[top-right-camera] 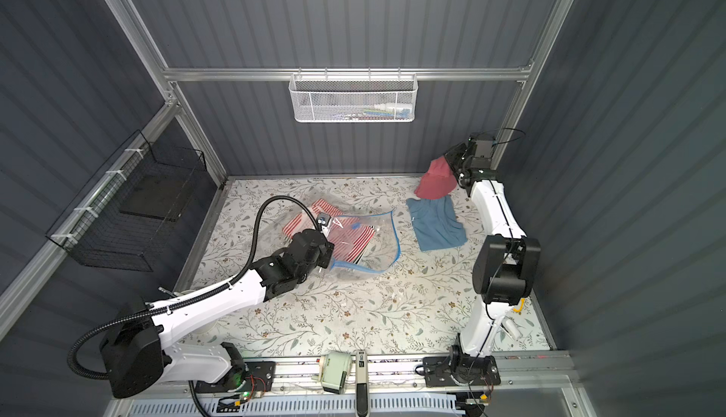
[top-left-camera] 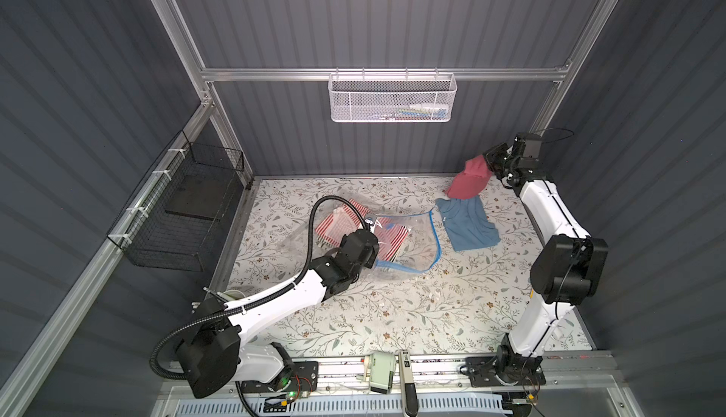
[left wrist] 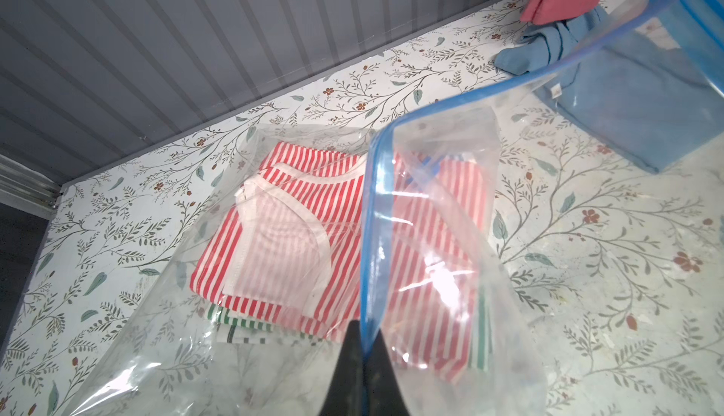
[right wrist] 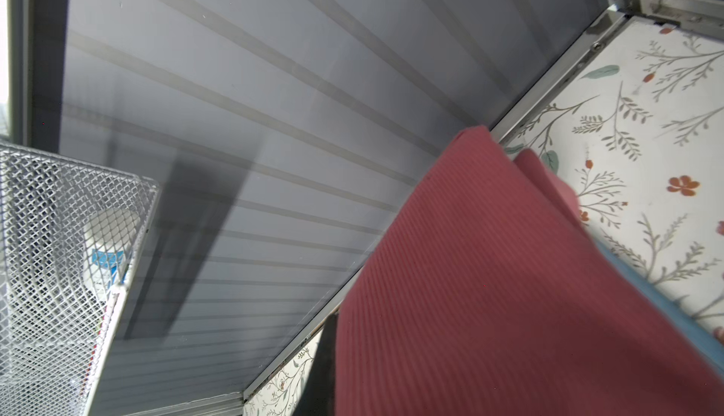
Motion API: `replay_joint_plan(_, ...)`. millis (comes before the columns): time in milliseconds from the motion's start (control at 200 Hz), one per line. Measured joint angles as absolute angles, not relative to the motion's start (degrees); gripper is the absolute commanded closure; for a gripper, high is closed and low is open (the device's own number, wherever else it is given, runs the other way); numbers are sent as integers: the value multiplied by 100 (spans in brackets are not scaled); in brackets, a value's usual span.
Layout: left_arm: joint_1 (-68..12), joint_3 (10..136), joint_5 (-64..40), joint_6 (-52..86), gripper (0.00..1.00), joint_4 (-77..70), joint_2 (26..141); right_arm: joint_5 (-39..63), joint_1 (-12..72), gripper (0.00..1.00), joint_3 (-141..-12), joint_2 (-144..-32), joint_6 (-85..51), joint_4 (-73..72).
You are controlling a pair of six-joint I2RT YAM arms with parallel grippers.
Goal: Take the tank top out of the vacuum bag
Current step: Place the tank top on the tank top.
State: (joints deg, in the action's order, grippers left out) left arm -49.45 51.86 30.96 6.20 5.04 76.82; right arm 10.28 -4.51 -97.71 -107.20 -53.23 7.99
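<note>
The vacuum bag (top-left-camera: 408, 248) (top-right-camera: 379, 250) lies crinkled mid-table, its blue zip strip (top-left-camera: 436, 238) (left wrist: 368, 237) curving along the open edge. My left gripper (top-left-camera: 377, 264) (top-right-camera: 332, 264) (left wrist: 366, 335) is shut on that strip and holds it off the table. Folded red-striped and green-striped garments (left wrist: 305, 214) lie inside. At the back right, outside the bag, my right gripper (top-left-camera: 489, 163) (top-right-camera: 451, 163) is shut on a red ribbed tank top (top-left-camera: 467, 183) (top-right-camera: 436, 183) (right wrist: 489, 296). It hangs down over a blue top (top-left-camera: 467, 224) (top-right-camera: 436, 224). Only one dark finger (right wrist: 323, 363) shows in the right wrist view.
A white mesh basket (top-left-camera: 393, 99) (right wrist: 58, 257) hangs on the back rail. A black wire basket (top-left-camera: 180, 214) is fixed to the left wall. Small devices (top-left-camera: 383, 372) sit on the front rail. The floral table (top-left-camera: 393, 317) is walled on three sides.
</note>
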Motion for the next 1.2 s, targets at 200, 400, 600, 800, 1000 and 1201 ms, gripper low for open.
replay_joint_plan(200, -4928, 5186, 3030, 620, 100, 504, 7684, 1100, -373, 100, -8831, -10621, -5588, 456)
replay_joint_plan(400, -4923, 5186, 3009, 620, 100, 504, 7684, 1116, -364, 100, -8676, -10624, -5660, 478)
replay_joint_plan(600, -4912, 5168, 3009, 620, 100, 502, 7682, 1098, -320, 100, -9612, -10746, -5629, 659)
replay_joint_plan(800, -4910, 5162, 3011, 620, 100, 502, 7671, 1087, -287, 100, -10138, -10853, -5548, 742)
replay_joint_plan(1000, -4895, 5129, 2976, 620, 100, 502, 7671, 1072, -290, 100, -9459, -10691, -5592, 650)
replay_joint_plan(1201, -4890, 5124, 2928, 620, 100, 504, 7671, 1074, -248, 100, -8025, -10287, -5774, 561)
